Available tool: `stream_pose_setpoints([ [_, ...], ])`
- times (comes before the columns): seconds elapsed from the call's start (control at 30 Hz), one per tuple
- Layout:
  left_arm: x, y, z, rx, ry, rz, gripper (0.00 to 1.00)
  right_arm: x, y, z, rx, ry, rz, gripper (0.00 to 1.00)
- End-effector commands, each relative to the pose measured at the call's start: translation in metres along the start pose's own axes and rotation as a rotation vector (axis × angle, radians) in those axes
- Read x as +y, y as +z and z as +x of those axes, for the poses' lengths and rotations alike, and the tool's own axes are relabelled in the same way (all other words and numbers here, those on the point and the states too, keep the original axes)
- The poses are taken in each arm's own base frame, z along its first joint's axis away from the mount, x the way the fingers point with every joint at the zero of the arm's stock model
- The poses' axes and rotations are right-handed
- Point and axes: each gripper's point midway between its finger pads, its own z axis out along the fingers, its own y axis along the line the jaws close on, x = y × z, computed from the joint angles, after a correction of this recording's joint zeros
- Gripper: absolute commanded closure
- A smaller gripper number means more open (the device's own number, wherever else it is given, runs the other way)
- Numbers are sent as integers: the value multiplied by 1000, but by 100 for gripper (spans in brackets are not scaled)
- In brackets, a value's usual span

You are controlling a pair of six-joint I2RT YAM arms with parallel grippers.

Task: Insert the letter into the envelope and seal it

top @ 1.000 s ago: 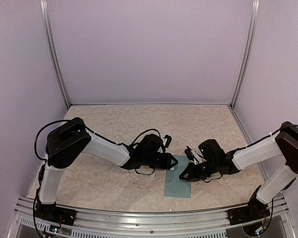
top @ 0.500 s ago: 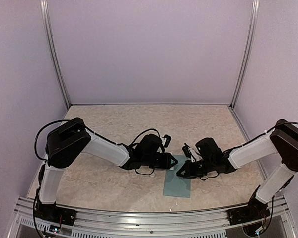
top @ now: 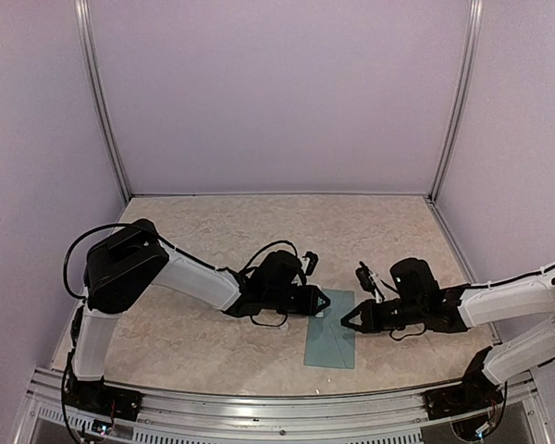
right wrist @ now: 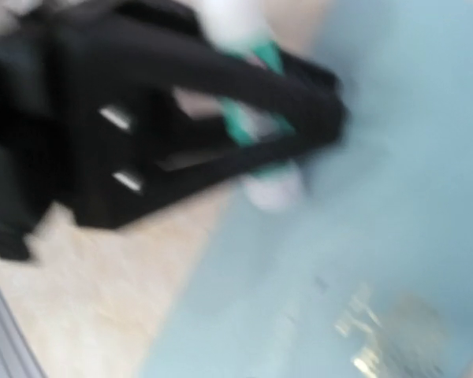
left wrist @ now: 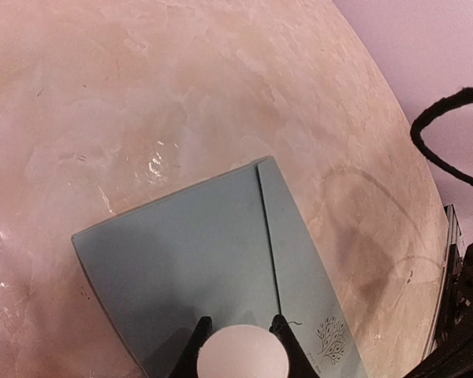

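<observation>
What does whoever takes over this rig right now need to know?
Left gripper: shut on the glue stick, held over one end of the envelope.
Right gripper: over the envelope's right side, nothing seen in it; open or shut is unclear.
The envelope lies flat on the table, front centre. The letter is not in view, so it is probably inside.
Left to do: likely gluing and pressing the flap; the pictures do not show whether it is sealed.
</observation>
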Motion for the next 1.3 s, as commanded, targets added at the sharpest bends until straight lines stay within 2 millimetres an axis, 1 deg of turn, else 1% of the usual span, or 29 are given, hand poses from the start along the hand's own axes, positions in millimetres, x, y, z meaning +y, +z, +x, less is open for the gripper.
stream_pose_setpoints([
  [0.0,33,-2,36,111,-8,-112,100,-16,7,25,71,33,33,100],
  [0.3,34,-2,37,115,-10,-114,100,-12,22,27,102,22,-5,100],
  [0.5,34,-2,38,118,-11,-112,100,-16,29,31,125,29,1,100],
  [0.8,36,-1,42,127,-15,-111,100,-46,36,24,89,102,162,100],
  [0.97,36,-1,43,130,-15,-111,100,-54,41,23,86,124,200,100],
  [1.1,36,-1,42,129,-15,-109,100,-56,47,21,95,124,210,100],
  [1.27,37,-1,42,129,-16,-114,100,-65,48,22,92,141,256,100],
])
